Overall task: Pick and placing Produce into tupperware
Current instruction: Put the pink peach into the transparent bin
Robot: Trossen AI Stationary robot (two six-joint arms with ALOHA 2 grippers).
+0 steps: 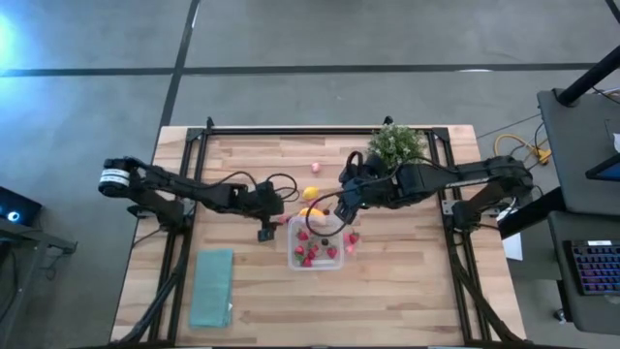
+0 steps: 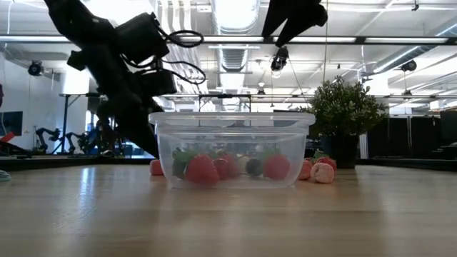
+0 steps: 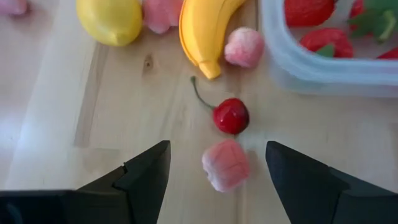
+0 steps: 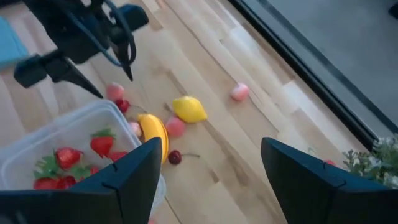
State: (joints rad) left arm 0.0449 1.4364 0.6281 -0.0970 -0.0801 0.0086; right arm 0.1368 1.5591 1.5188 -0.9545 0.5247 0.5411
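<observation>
Produce is seen partly packed, with the left gripper held low over the table, its fingers spread wide and empty, a pink piece lying between them and a red cherry just beyond. Near these, a banana, a lemon and a further pink piece remain loose on the boards beside the tupperware. The right gripper is shown raised above the box, its fingers also parted and nothing held.

Several red strawberries are already gathered inside the tupperware, which stands near the middle of the table between the two arms. A few more pieces are seen on the table just outside the box on its far side, and one pink piece lies well apart towards the back edge. The task is judged to be roughly half done: the strawberries are largely in, while the banana, lemon, cherry and pink pieces are still to be collected.

The work is carried out on a pale wooden plank table set in a dark metal frame. A teal cloth is laid flat near the front corner on the left arm's side, and a green potted plant stands at the back on the right arm's side. Beyond the table, a grey concrete floor and a workshop with ceiling strip lights are visible.
</observation>
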